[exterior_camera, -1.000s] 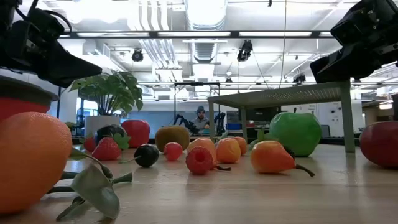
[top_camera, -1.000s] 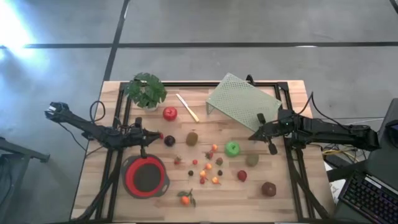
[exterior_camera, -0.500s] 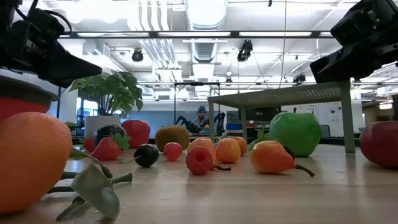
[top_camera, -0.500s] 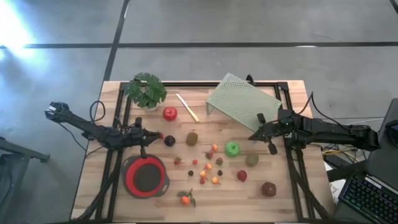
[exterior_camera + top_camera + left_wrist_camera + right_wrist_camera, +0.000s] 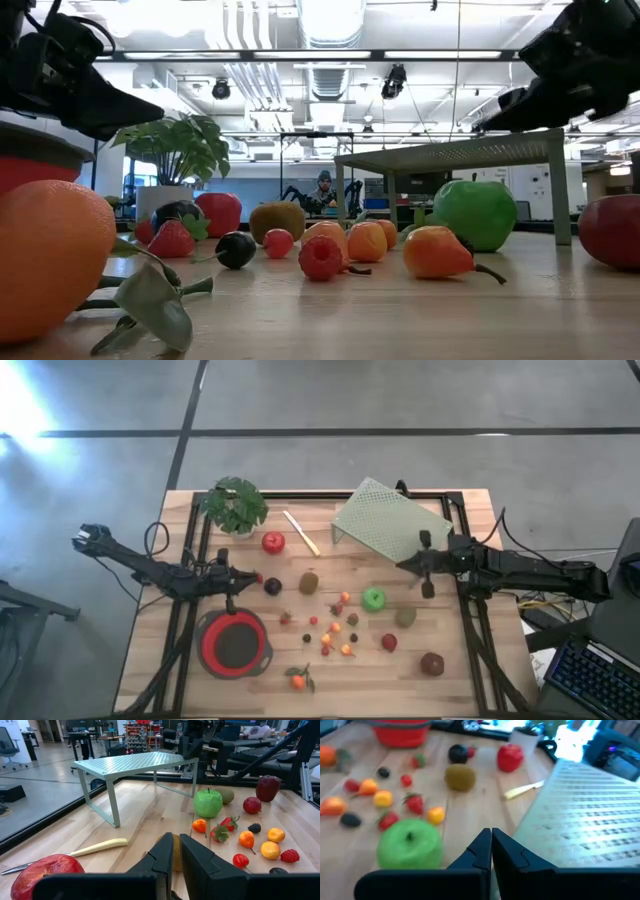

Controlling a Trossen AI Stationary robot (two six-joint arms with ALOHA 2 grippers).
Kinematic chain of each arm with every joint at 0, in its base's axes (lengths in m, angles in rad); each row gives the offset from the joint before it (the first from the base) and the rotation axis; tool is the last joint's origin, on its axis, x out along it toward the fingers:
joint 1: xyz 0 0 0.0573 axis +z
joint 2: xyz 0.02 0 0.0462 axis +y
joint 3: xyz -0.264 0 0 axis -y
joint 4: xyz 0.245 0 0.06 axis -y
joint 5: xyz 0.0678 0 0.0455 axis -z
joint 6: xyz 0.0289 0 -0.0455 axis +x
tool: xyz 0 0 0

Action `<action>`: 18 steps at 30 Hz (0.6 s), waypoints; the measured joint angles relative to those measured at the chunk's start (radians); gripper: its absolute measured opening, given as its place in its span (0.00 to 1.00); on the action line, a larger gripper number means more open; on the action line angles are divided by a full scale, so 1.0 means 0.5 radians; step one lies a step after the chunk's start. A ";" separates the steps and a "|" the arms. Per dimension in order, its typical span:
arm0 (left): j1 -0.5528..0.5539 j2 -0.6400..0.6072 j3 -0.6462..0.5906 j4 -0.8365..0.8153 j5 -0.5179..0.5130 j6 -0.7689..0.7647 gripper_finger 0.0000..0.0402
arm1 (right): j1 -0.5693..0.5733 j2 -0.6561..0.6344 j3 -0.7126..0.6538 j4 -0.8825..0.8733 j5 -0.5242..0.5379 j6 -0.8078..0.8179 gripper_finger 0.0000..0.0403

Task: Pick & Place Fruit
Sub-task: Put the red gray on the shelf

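While both tools, the left tool [image 5: 243, 577] and the right tool [image 5: 424, 565], sit closed and empty, the green apple [image 5: 373, 598] lies mid-tabletop, at seven o'clock from the right tool; it looks hard, smooth and round, best gripped across its middle.

Wooden table [image 5: 150, 650] with scattered fruit, a bowl, a rack, a plant and a knife

Taking the green apple [image 5: 373, 598] as landmark: a kiwi [image 5: 405, 617] lies just beside it toward the front right, with a small red fruit [image 5: 389, 643] and a dark red apple [image 5: 432, 663] farther that way. The perforated green rack [image 5: 388, 523] stands behind it. To its left lie a second kiwi [image 5: 309, 582], a dark plum [image 5: 272, 587] and, farther back, a red apple [image 5: 272, 542], the pale knife [image 5: 301, 533] and the potted plant [image 5: 233, 505]. Small berries and strawberries [image 5: 335, 628] spread front-left of it; beyond them sit the red bowl [image 5: 235, 644] and the leafy tangerine [image 5: 298, 680].
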 joint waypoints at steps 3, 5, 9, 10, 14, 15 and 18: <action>0.000 0.001 0.000 0.000 0.000 0.000 0.10 | 0.000 -0.002 0.002 0.236 -0.003 0.400 0.02; 0.000 0.000 0.000 0.000 0.000 0.000 0.10 | 0.000 -0.001 0.001 0.395 -0.001 0.711 0.02; 0.000 0.001 0.000 0.000 0.000 0.000 0.10 | -0.008 -0.002 0.002 0.883 -0.002 0.915 0.02; 0.000 0.001 0.000 0.000 0.000 0.000 0.10 | -0.008 -0.003 0.003 0.987 -0.001 0.915 0.02; 0.000 0.000 0.000 0.000 0.000 0.020 0.10 | -0.008 -0.002 0.003 1.264 -0.002 0.919 0.02; 0.000 0.000 0.000 0.000 0.000 0.028 0.10 | -0.008 -0.002 0.003 1.296 -0.002 0.919 0.02; 0.000 0.001 0.000 0.001 0.000 0.028 0.10 | -0.009 -0.002 0.003 1.364 0.012 0.907 0.02</action>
